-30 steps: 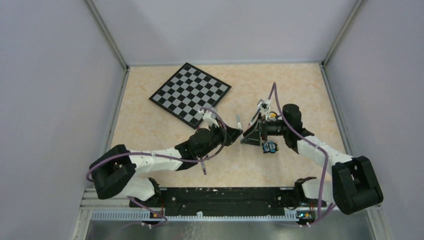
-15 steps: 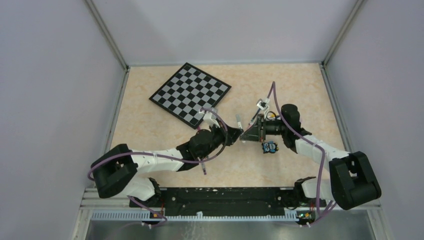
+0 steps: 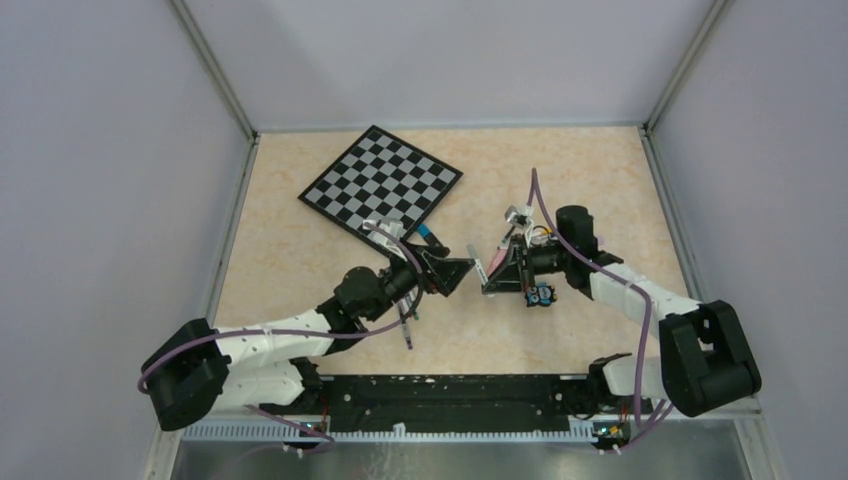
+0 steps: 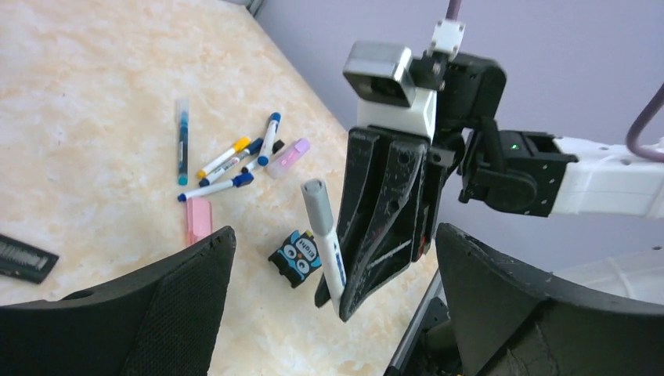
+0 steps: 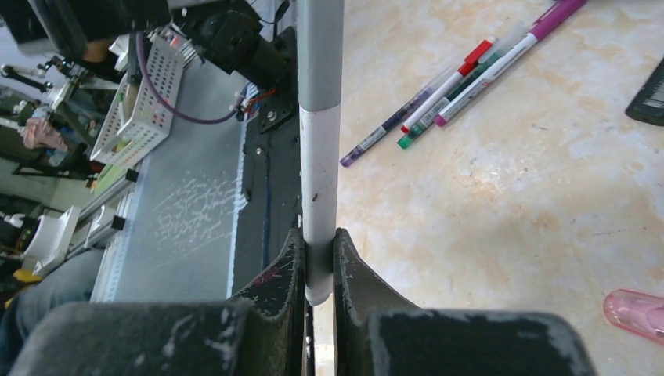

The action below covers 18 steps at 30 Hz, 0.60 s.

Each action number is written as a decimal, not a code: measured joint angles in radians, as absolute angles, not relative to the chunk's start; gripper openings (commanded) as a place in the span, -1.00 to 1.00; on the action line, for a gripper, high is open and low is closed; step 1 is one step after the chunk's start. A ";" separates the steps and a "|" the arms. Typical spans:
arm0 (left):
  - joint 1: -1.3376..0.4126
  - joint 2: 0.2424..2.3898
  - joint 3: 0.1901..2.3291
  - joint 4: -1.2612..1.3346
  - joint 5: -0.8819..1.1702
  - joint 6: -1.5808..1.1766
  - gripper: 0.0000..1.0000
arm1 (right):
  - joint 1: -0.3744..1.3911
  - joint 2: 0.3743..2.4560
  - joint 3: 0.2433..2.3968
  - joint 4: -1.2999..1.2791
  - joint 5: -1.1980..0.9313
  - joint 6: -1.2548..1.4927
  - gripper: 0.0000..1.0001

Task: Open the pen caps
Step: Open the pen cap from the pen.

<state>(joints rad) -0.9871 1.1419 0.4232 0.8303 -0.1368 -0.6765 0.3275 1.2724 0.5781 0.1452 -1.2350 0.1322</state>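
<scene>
The left gripper (image 3: 460, 275) stands wide open with nothing in it. Its two black fingers (image 4: 168, 301) frame the left wrist view at either side and touch nothing. In the gap between them a white pen (image 4: 334, 270) rises at a slight tilt, its grey cap (image 4: 315, 205) seated on the upper end and clear of both fingers.

Just to the right, the right gripper (image 5: 319, 249) is clamped tight on the lower part of the pen's barrel. In the right wrist view its pads (image 5: 282, 270) press the barrel from both sides, and the capped end sticks out well beyond the fingertips.

Below the held pen a small owl-like figure (image 4: 297, 256) sits on the table (image 4: 86, 102). Farther off lie loose pens (image 4: 221, 160) with blue, yellow and teal caps on their ends — a pink highlighter (image 4: 288, 153) just beside them.
</scene>
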 measured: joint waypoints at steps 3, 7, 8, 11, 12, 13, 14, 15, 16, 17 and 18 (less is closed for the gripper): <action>-0.941 1.121 0.419 0.850 -0.065 -0.691 0.97 | 0.332 1.272 0.578 0.114 -1.269 0.092 -1.00; -0.912 1.145 0.400 0.908 0.013 -0.741 0.85 | 0.344 1.273 0.578 0.077 -1.291 0.053 -1.00; -0.912 1.158 0.399 0.920 0.025 -0.753 0.83 | 0.345 1.274 0.578 0.072 -1.296 0.044 -1.00; -0.911 1.200 0.399 0.940 0.054 -0.781 0.71 | 0.345 1.286 0.578 0.057 -1.304 0.025 -1.00; -0.911 1.215 0.400 0.946 0.061 -0.788 0.65 | 0.345 1.288 0.578 0.055 -1.304 0.021 -1.00; -0.911 1.230 0.400 0.958 0.068 -0.792 0.60 | 0.346 1.291 0.578 0.054 -1.305 0.018 -1.00; -0.911 1.242 0.400 0.971 0.072 -0.796 0.53 | 0.347 1.292 0.578 0.051 -1.306 0.016 -1.00; -0.911 1.259 0.400 0.991 0.076 -0.801 0.44 | 0.349 1.293 0.578 0.050 -1.307 0.013 -1.00; -0.911 1.273 0.400 1.005 0.084 -0.807 0.37 | 0.351 1.293 0.578 0.049 -1.308 0.010 -1.00; -0.910 1.288 0.400 1.021 0.090 -0.812 0.30 | 0.352 1.293 0.579 0.047 -1.309 0.009 -1.00; -0.910 1.303 0.400 1.034 0.094 -0.818 0.21 | 0.353 1.293 0.579 0.044 -1.311 0.007 -1.00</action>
<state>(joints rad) -0.9104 1.3025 0.4004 1.0340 0.0940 -0.8185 0.3534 1.2934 0.5785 0.0444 -1.3106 0.0071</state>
